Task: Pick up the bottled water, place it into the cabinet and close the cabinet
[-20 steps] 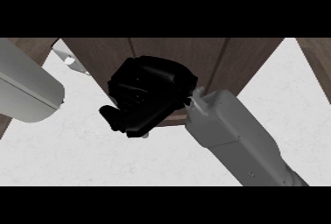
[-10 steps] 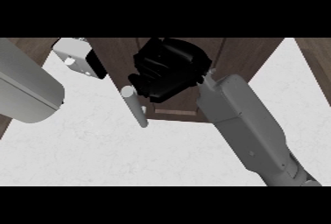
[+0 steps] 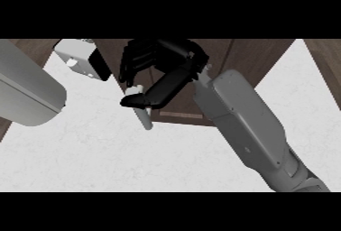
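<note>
The bottled water (image 3: 141, 111) cannot be made out; the pale, slim shape with a white end near the top, slanting down over the white counter (image 3: 133, 158) just in front of the dark wooden cabinet (image 3: 250, 58) is the cabinet's handle. Only part of it is visible: the right hand's thumb crosses its upper part, and the rest of it shows plainly against the pale surface.

The right hand (image 3: 163, 67) is black, its fingers curled above the handle's upper end and its thumb stretched down across it. Its grey forearm runs down to the lower right and is cut off by the view's edge.

The cabinet's inside cannot be seen from here, and whether anything sits in it cannot be told.

At the left, a large grey forearm (image 3: 26, 94) fills the edge; the left hand itself does not show. A white-and-black block (image 3: 83, 58) lies near the top left, its nature unclear.
</note>
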